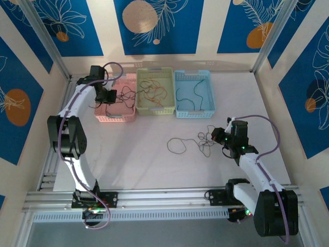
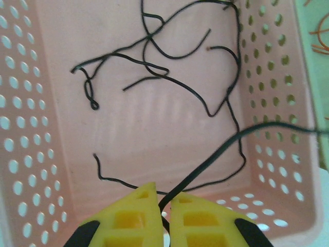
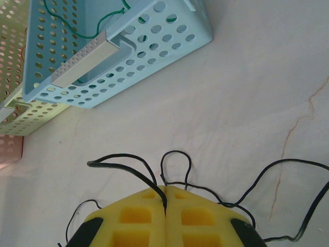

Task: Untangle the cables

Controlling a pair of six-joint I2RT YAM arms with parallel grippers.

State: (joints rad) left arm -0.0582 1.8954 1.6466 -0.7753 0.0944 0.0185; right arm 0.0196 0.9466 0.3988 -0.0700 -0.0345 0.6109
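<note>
Over the pink basket (image 2: 31, 128), the left gripper (image 2: 163, 199) is pinching a black cable (image 2: 205, 164), with loose black strands (image 2: 154, 56) lying inside. The right gripper (image 3: 165, 194) is clamped on the tangle (image 1: 205, 140) on the table (image 1: 154, 170). Its wrist cam catches a green wire (image 3: 97, 33) in the blue basket (image 3: 154, 41).

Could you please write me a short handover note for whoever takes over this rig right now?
Left claw: shut on a black cable, over the pink basket, which has loose black cables in it.
Right claw: shut on a strand of the tangle lying on the table.
Done: orange cables lie in the yellow basket, and a green cable lies in the blue basket.
Left: drop the held cable into the pink basket, then pull the tangle apart and sort its strands.
</note>
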